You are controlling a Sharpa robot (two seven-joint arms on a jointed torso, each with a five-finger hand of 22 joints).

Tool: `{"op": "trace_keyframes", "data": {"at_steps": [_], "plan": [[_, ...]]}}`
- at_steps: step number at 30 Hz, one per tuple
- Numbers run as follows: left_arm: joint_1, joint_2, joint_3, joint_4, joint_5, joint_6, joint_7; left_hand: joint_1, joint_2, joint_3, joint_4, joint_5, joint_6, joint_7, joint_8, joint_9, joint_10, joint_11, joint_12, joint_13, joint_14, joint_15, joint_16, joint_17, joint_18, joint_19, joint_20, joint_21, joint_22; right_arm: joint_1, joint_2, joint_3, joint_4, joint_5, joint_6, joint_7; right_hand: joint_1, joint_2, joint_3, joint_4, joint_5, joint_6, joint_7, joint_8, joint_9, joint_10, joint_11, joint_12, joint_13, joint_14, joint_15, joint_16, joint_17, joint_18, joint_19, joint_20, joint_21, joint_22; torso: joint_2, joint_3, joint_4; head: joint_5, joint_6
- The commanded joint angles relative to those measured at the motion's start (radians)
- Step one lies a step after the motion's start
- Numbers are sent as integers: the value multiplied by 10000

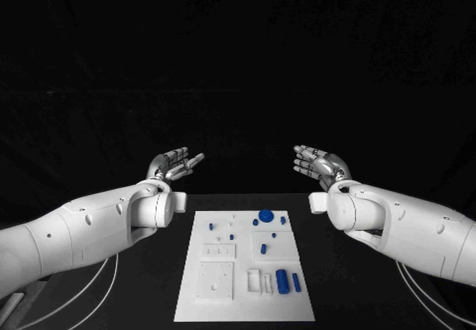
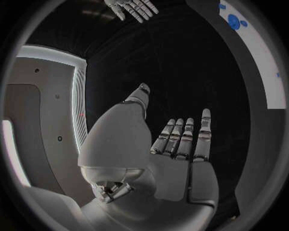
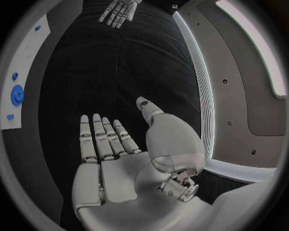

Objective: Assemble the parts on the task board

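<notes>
Head view: the board (image 1: 245,268) is a white rectangle lying flat on the black table (image 1: 347,289), its long axis running from the robot's near side away toward the far side. It sits in the middle, between the two arms. Small blue parts lie on it: a round disc (image 1: 266,215) near the far edge, a few short pegs around it, and two longer cylinders (image 1: 283,281) near the right of the near half, lying parallel to the board's long axis. White raised blocks and recesses on the board are hard to make out. The left hand (image 1: 174,166) and right hand (image 1: 319,165) are raised beyond the board's far end, well apart, palms turned back toward the robot, fingers spread, holding nothing.

Left wrist view: the left hand (image 2: 175,159) lies flat with fingers straight and apart, thumb out, empty. A strip of the board (image 2: 259,53) curves along the rim, cut off, with the blue disc (image 2: 234,21) on it. The right hand (image 2: 132,8) shows opposite, fingers extended.

Right wrist view: the right hand (image 3: 114,159) is likewise flat and empty, fingers straight. The board's edge (image 3: 24,82) is cut off at the rim; the disc (image 3: 17,95) and smaller blue bits show on it. The left hand (image 3: 119,10) is opposite, fingers spread.
</notes>
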Motion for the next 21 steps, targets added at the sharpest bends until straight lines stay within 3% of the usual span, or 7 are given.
{"op": "trace_keyframes", "data": {"at_steps": [1,8,12,13,15,17,21], "plan": [[243,181,-118,-516,-50,1365,-939,430,-40,53,113,62,236,22,74,27,230,6,50,25,182,25,64,21,204,239,81,60,32,143,143,108,-544,-907,2401,-1433,1072,84,-601,-442,454,374,190,78,29,390,47,84,33,372,59,76,27,47,355,-25,83,36,0,0,-4,-1,0],[559,381,-300,-1131,-57,1770,-1253,376,8,74,5,53,291,45,76,29,327,21,52,28,288,6,70,26,213,277,80,67,36,346,324,294,-1275,-1248,3459,-2123,1825,-12,-756,-1332,410,1809,140,153,94,1750,59,136,87,1752,196,134,77,-203,2837,-504,449,216,0,0,-4,-1,0],[563,384,-303,-1139,-57,1775,-1257,337,79,93,-93,48,423,100,81,34,493,72,59,35,730,23,91,47,254,573,75,116,67,378,352,323,-1389,-1301,3623,-2230,1821,-54,-477,-1700,408,3339,57,207,150,3659,-85,183,157,3799,-102,198,153,-290,3643,-854,625,223,0,0,-4,-1,0],[575,112,-319,-928,-57,1920,-1172,293,122,105,-182,41,476,120,83,36,557,87,62,38,913,31,100,56,274,697,74,125,74,372,585,316,-2006,-5087,2843,-1709,1806,-65,-374,-1761,400,3740,28,226,171,4189,-152,226,178,4053,-188,213,168,-297,3817,-937,687,225,-17,-27,-4,304,-257],[575,43,-325,-846,-61,1916,-1089,207,231,119,-364,36,652,167,91,44,767,141,72,46,1355,57,120,77,319,986,66,177,98,364,666,316,-2099,-6029,2730,-1617,1739,-133,-15,-1951,418,4884,-86,263,215,4770,-348,228,181,4775,-456,204,179,-314,4375,-1213,923,255,-24,-29,-11,311,-272],[575,-57,-330,-721,-70,1906,-985,70,539,111,-754,64,1255,311,110,66,1587,316,99,84,2457,154,180,116,364,1292,-25,318,140,349,766,317,-2192,-7041,2650,-1551,1724,-187,278,-2054,425,5220,-138,305,235,5113,-485,236,181,5446,-729,335,243,-275,4932,-1483,1199,335,-29,-36,-15,323,-279],[588,-334,-335,-345,-77,1898,-790,-165,1176,-50,-1643,169,2891,436,209,145,4827,414,252,192,5388,162,587,262,-305,2479,-1032,1023,340,302,970,317,-2300,-9039,2781,-1702,1788,-466,539,-2051,319,5651,-237,253,221,5598,-739,227,180,7108,-1335,429,413,-401,6091,-2202,2098,737,8,-35,-1,334,-295]]}}
